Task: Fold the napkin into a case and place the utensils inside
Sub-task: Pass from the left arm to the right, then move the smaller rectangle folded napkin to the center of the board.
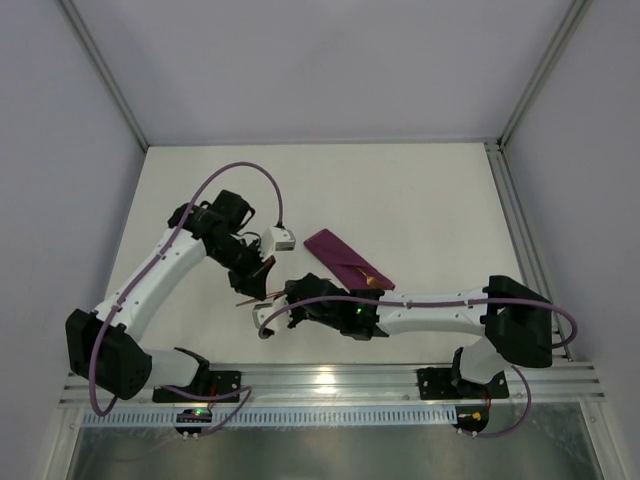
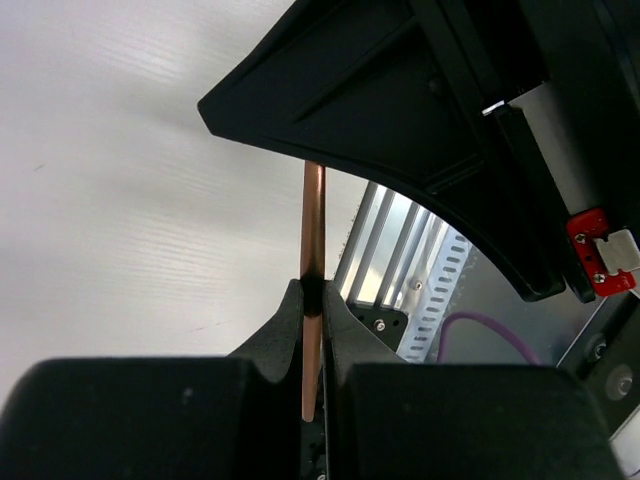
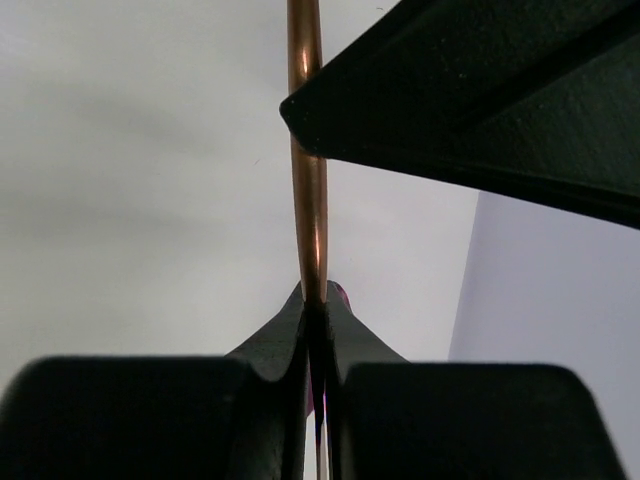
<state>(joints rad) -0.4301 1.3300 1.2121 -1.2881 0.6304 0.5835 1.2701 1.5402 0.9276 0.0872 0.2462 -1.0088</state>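
Thin brown utensil (image 3: 308, 200), upper end off-frame, fork or knife unclear.

The left arm (image 1: 150, 275) and right arm (image 1: 440, 303) have white links with black joint housings, and a purple cable (image 1: 245, 168) loops along each. The left gripper (image 2: 312, 292) has black, tapering fingers (image 2: 278, 335).

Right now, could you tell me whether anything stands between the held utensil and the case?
Nothing visible does. Both the left gripper and the right gripper are shut on the utensil, and only table surface shows between it and the case.
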